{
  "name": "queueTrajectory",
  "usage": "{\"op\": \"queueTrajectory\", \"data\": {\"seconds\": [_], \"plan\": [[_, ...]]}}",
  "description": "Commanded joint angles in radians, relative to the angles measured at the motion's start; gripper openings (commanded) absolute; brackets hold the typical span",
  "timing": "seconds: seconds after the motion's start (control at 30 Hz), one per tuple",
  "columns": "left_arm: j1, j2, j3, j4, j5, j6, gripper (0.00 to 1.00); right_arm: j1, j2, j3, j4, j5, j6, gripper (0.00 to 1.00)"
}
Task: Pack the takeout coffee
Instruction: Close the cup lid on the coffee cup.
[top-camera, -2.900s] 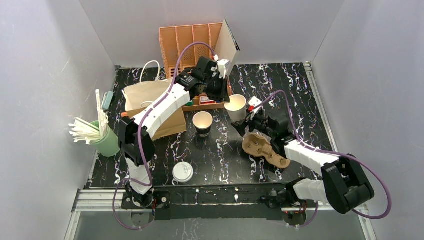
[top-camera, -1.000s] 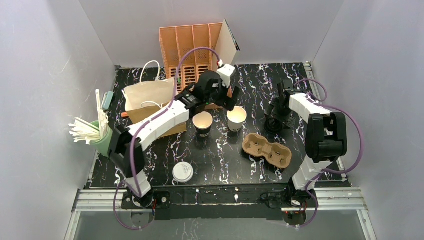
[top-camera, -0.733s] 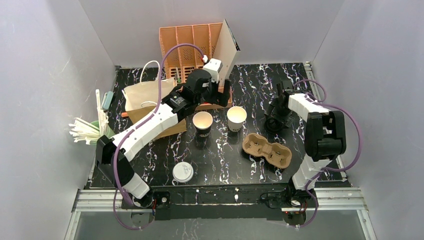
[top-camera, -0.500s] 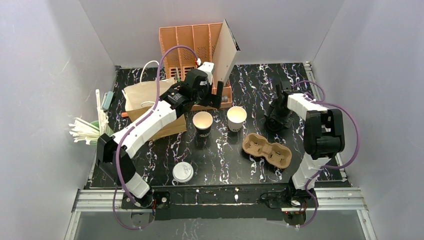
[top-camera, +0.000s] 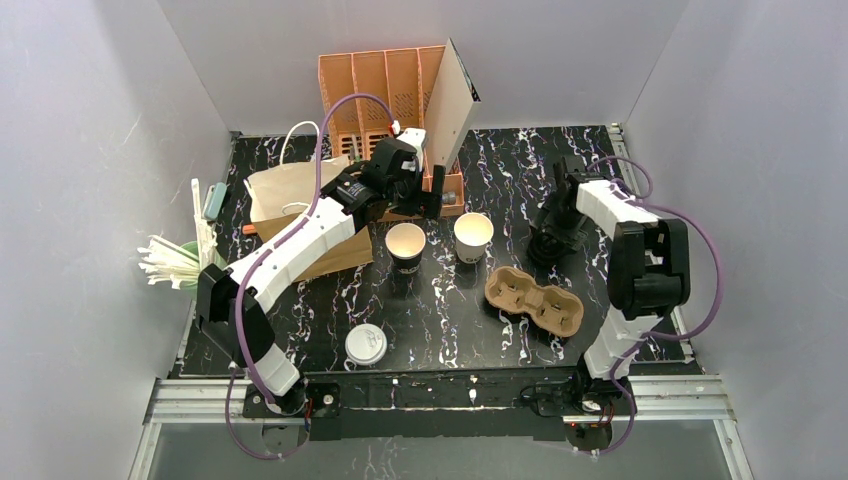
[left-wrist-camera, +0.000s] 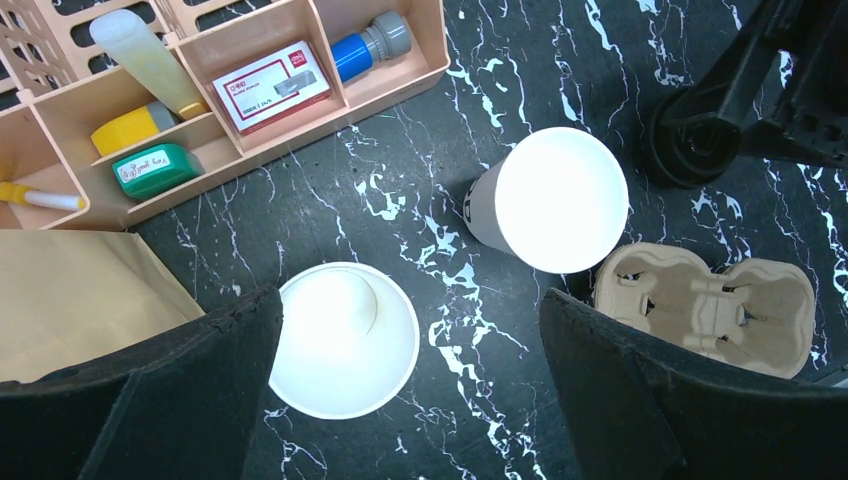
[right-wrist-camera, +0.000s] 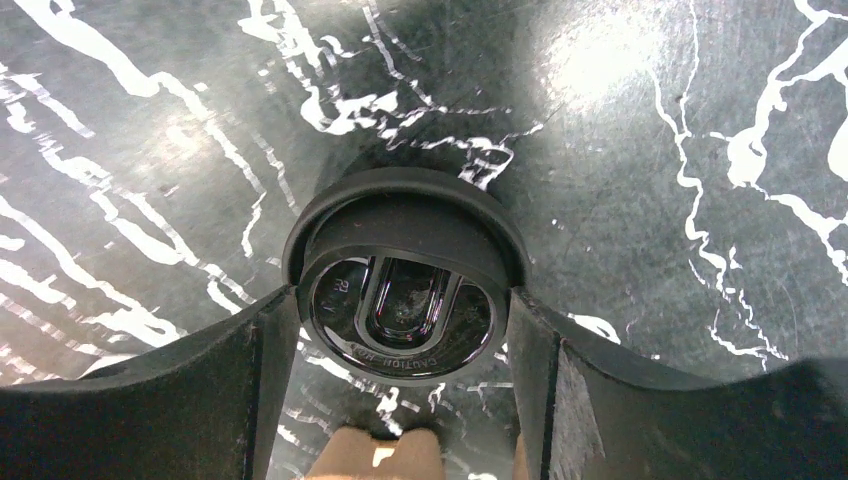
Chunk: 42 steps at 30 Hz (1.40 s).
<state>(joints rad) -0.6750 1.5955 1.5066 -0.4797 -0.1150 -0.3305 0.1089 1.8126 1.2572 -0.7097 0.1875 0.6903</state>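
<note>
The takeout coffee's white paper cup (top-camera: 473, 236) stands upright and uncovered mid-table, also in the left wrist view (left-wrist-camera: 555, 200). Its black lid (right-wrist-camera: 400, 320) lies on the table to the right (top-camera: 546, 250). My right gripper (right-wrist-camera: 400, 312) points down over the lid with a finger pressed against each side of its rim (top-camera: 552, 238). My left gripper (left-wrist-camera: 410, 310) hangs open and empty above the table between the cups, near the organizer (top-camera: 432, 192).
A black cup with a cream inside (top-camera: 405, 245) stands left of the white cup. A cardboard cup carrier (top-camera: 533, 299) lies in front. There is a brown paper bag (top-camera: 300, 200), an orange organizer (top-camera: 385, 85), a flat white lid (top-camera: 366, 344) and a green cup of straws (top-camera: 205, 275).
My left arm has drawn back from the white cup toward the organizer. My right gripper's fingers have narrowed onto the black lid. The cups and carrier have stayed put over the last second.
</note>
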Motion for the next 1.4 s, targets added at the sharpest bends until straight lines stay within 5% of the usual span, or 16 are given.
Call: {"op": "queueTrajectory", "data": {"seconds": [0.0, 0.17, 0.4, 0.5, 0.73, 0.87, 1.37], "plan": [[0.009, 0.005, 0.044, -0.021, 0.008, -0.008, 0.98, 0.004, -0.140, 0.082, -0.079, -0.066, 0.003, 0.72], [0.031, 0.054, 0.070, -0.024, 0.096, -0.044, 0.98, 0.017, -0.256, 0.076, -0.027, -0.283, -0.048, 0.66], [0.082, 0.155, 0.135, -0.017, 0.246, -0.135, 0.98, 0.112, -0.282, 0.118, 0.028, -0.400, -0.112, 0.63], [0.089, 0.185, 0.155, -0.005, 0.284, -0.155, 0.94, 0.178, -0.253, 0.153, 0.042, -0.400, -0.145, 0.63], [0.106, 0.234, 0.170, 0.024, 0.352, -0.182, 0.62, 0.291, -0.125, 0.298, -0.040, -0.284, -0.247, 0.66], [0.106, 0.246, 0.175, 0.024, 0.353, -0.177, 0.51, 0.314, -0.087, 0.335, -0.056, -0.255, -0.269, 0.66], [0.113, 0.287, 0.170, 0.031, 0.383, -0.195, 0.47, 0.377, -0.019, 0.431, -0.187, -0.202, -0.313, 0.70]]}}
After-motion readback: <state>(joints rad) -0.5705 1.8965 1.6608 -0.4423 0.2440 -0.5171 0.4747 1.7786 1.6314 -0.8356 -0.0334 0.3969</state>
